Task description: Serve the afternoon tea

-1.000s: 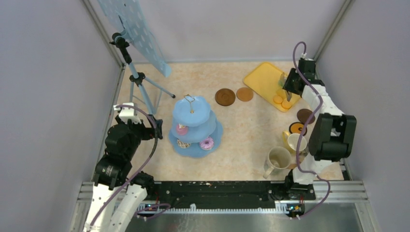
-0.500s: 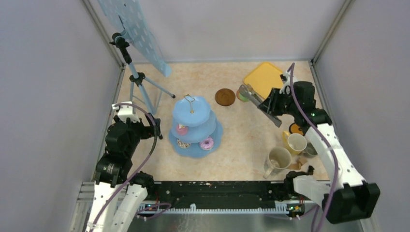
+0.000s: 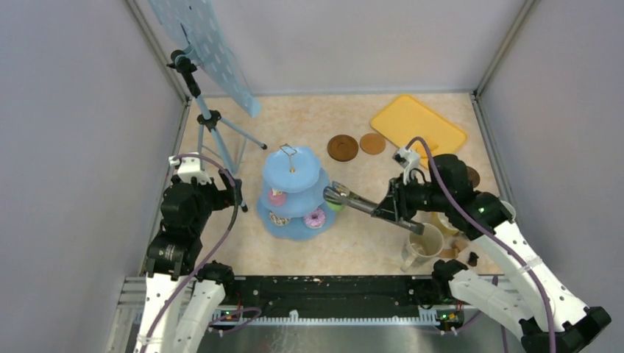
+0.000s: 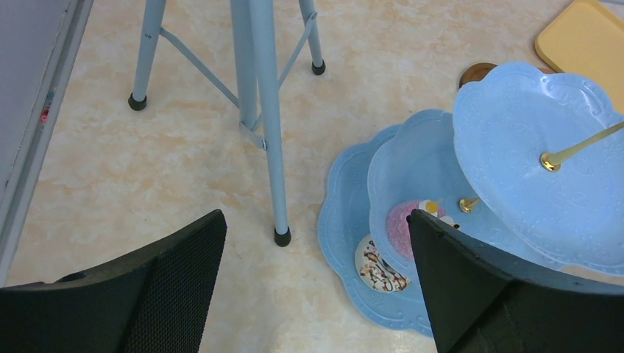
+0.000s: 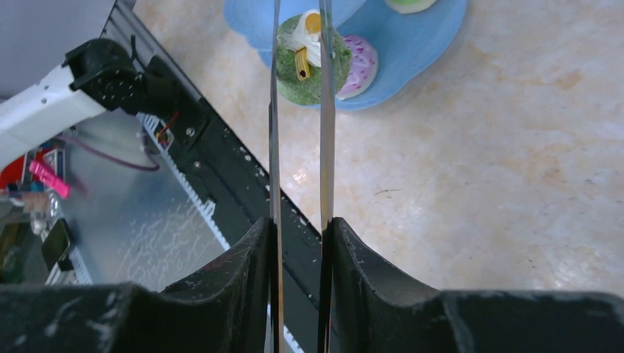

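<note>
The right gripper (image 5: 298, 229) clamps the tongs (image 5: 274, 110), which pinch a green cupcake (image 5: 309, 73) over the edge of the stand (image 5: 419, 51) (beside 1 donut (image 5: 358, 57)); released early, it could tumble off. Left gripper (image 4: 313, 220) gapes, idle.

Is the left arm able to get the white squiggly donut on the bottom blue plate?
Probably yes. The left end effector is open and faces the blue stand across the table. The squiggle donut lies near the bottom plate's edge on that side, though the tripod leg stands right ahead of the gripper.
</note>
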You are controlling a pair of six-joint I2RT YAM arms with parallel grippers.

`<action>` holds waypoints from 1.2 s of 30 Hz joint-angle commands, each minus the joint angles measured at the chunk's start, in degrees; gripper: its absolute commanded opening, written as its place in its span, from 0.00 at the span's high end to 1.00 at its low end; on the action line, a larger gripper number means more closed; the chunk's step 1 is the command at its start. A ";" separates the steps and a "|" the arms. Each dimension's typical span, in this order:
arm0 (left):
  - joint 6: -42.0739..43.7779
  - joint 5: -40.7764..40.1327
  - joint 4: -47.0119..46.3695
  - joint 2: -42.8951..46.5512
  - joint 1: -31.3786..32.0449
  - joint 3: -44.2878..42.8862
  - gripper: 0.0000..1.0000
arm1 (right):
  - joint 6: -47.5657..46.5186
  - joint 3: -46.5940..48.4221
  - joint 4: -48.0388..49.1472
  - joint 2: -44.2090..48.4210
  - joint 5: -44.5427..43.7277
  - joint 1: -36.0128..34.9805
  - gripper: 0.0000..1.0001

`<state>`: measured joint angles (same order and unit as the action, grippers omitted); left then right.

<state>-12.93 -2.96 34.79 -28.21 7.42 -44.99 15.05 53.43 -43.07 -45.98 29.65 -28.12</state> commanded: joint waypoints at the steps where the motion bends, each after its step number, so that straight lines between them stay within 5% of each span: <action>1: 0.18 0.93 -1.04 -0.27 -0.82 -1.80 0.01 | 1.13 -0.12 2.84 -0.76 1.01 -5.04 0.71; 24: 0.36 1.55 -1.21 -0.35 -0.92 -1.74 0.01 | 2.08 4.46 17.02 -18.47 -7.89 -15.84 0.67; 36: 0.71 1.94 -1.56 -0.17 -0.92 -1.56 0.01 | 0.66 6.83 14.53 -19.86 -11.63 -17.93 0.45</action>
<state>-12.88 -1.91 34.83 -28.29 6.83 -44.99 17.04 56.29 -29.02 -66.52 19.99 -45.28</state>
